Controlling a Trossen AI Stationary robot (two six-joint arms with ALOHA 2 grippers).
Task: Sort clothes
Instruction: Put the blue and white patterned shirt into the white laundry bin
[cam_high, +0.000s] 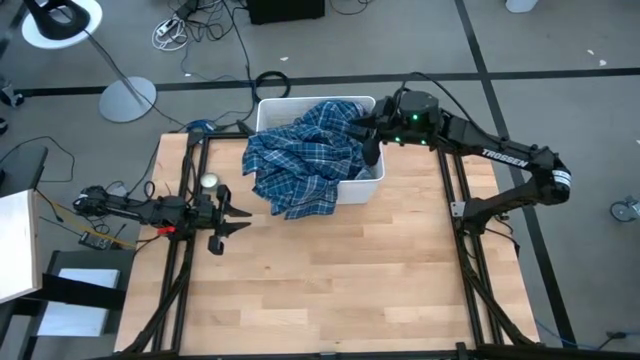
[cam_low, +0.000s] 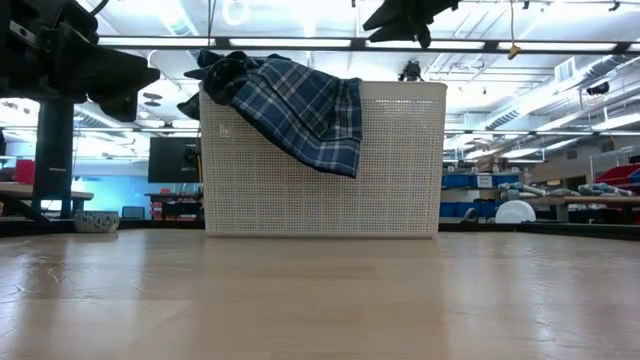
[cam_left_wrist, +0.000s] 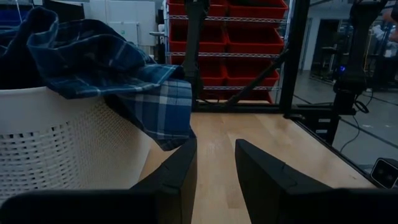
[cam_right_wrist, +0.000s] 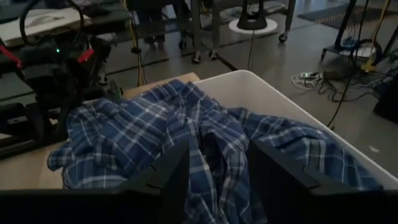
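Lettering "TROSSEN" marks the right arm (cam_high: 505, 153). Plaid shirt (cam_high: 300, 165) spills over the white bin (cam_high: 362, 190) at twelve o'clock; right claw (cam_high: 366, 137) hovers released above it. Left claw (cam_high: 232, 213) waits released at nine o'clock above the tabletop (cam_high: 340, 275).

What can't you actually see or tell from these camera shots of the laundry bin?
- Other clothes inside the white bin: the plaid shirt covers the opening in the high and right wrist views, and the bin wall blocks the low view.
- Whether the right tool touches the shirt: not clear from above.
- The left tool is beside the bin; the low view shows only a dark shape at the edge.
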